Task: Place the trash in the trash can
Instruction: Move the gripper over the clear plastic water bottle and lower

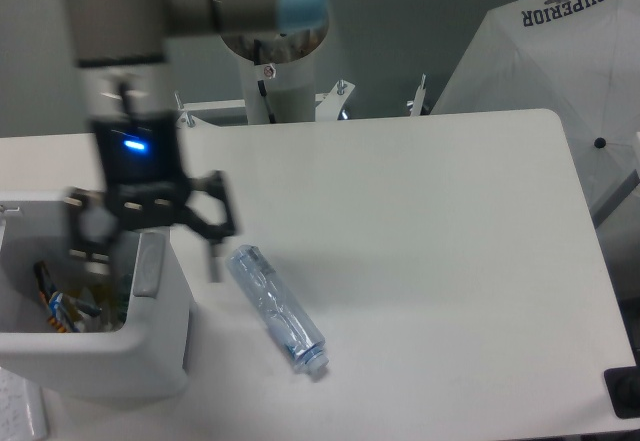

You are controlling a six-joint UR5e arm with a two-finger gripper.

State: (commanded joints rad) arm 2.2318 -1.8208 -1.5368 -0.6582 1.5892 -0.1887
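Gripper [150, 246]: black metal fingers spread wide apart, nothing between them; blurred, above the bin's right rim.
Slim bottle [277, 309]: clear crinkled plastic with a bluish tint, lying diagonally on the table [420, 261], cap end toward the front edge, just right of the bin.
Trash can [140, 346]: white, boxy, with rounded corners, a thick rim and a grey tab [150, 263]; colourful scraps inside.
Table: smooth, matte white.

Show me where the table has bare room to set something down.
Bare: the whole table right of the slim bottle out to the right edge, and the far strip in front of the arm's base. Crowded: the left front, where the trash can, the open gripper and the bottle sit close together.
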